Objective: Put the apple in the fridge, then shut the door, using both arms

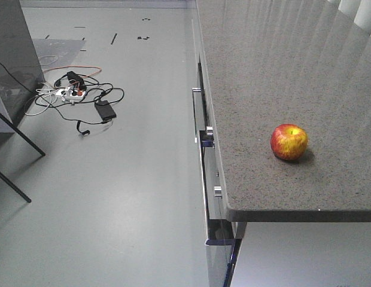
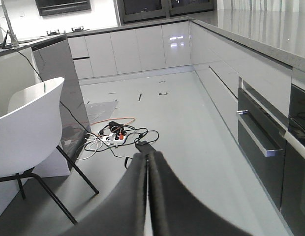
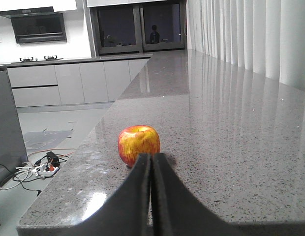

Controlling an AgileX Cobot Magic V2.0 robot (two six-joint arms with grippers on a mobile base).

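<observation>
The apple [image 1: 289, 142], red with yellow patches, rests upright on the speckled grey counter [image 1: 275, 66], close to its front edge. In the right wrist view the apple [image 3: 138, 144] sits just beyond my right gripper [image 3: 152, 157], whose black fingers are pressed together with nothing between them, a little short of the fruit. My left gripper [image 2: 147, 158] is also shut and empty, hanging over the open floor away from the counter. Neither gripper appears in the front view. The fridge and its door are out of view.
Below the counter are drawers with metal handles [image 1: 196, 113], seen also as handles [image 2: 258, 137]. A power strip and tangled cables [image 1: 78, 95] lie on the floor. A white chair [image 2: 24, 128] with black legs stands beside a grey island panel [image 2: 56, 78].
</observation>
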